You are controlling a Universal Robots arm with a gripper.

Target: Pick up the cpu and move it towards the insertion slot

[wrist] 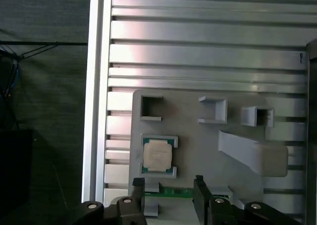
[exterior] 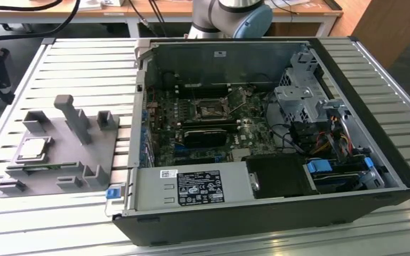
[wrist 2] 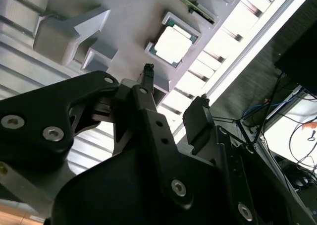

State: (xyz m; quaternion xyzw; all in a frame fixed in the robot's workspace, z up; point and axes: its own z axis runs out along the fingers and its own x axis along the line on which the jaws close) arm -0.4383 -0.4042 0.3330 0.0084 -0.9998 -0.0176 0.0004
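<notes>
Silvery cpu (exterior: 34,148) flat in square pocket of grey plastic fixture (exterior: 98,154), on slatted metal tabletop (exterior: 84,64), at exterior view's left. Jaws spread wide, holding nothing, hovering over fixture. In both wrist views cpu (wrist: 158,155) (wrist 2: 172,44) lies just beyond black fingertips (wrist: 138,188), roughly in line with gap between them, not touching. Insertion slot (exterior: 210,111) well apart from cpu, on motherboard inside open computer case (exterior: 262,224), toward exterior view's right.
</notes>
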